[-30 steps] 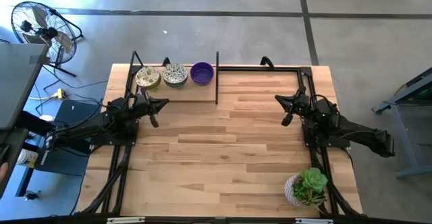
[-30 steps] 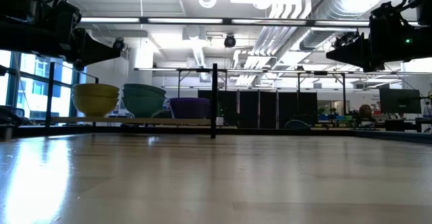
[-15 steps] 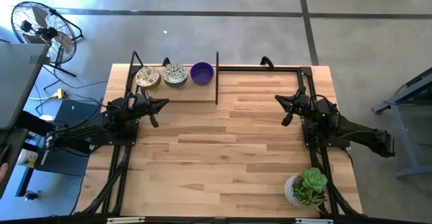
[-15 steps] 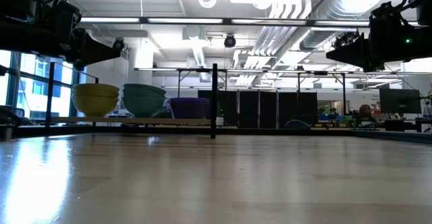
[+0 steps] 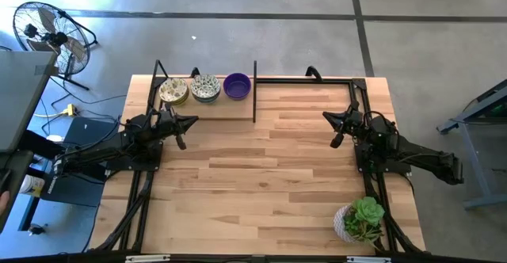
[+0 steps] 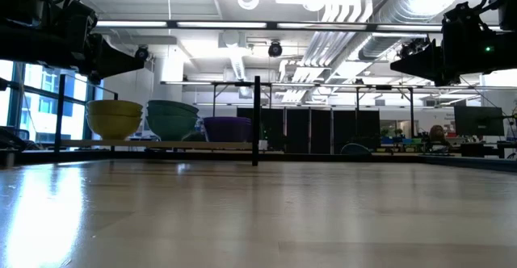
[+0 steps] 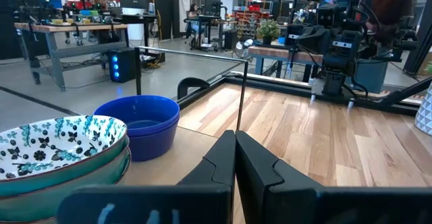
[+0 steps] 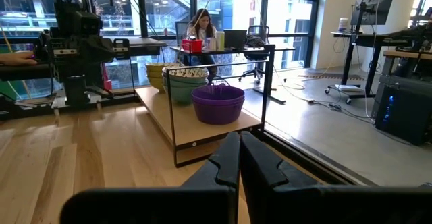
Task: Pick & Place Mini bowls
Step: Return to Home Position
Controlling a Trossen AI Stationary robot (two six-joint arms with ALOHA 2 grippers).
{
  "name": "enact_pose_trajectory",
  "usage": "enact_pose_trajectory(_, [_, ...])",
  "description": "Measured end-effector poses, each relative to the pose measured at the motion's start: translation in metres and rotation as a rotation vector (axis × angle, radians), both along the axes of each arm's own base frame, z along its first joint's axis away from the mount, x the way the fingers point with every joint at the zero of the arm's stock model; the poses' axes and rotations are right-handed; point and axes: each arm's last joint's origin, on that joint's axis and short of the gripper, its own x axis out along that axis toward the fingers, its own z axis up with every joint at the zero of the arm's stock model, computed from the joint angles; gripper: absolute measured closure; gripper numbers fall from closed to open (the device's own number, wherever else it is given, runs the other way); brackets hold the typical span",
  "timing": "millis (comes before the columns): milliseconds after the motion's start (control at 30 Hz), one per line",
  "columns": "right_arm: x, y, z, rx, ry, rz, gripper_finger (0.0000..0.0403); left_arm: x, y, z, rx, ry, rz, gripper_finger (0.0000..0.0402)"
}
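Wooden shelf (image 5: 223,109), bowl stacks (image 5: 206,89) upright, mouths up

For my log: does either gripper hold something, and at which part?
Nothing is held. The left gripper and right gripper are both shut and empty; the bowls stand on the shelf.

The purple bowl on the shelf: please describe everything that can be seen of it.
The purple bowl is round, glossy, plain-coloured, upright and empty. The left wrist view shows a second rim below it, so it looks like a nested stack. It stands on the wooden shelf, last in the row beside the patterned bowls, next to the black post.
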Motion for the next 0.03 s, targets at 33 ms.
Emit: enact_pose_trajectory(33, [0.0,0.0,0.0,0.0,0.0,0.0,0.0403,0.0,0.0,0.0,0.0,0.0,0.0,0.0401])
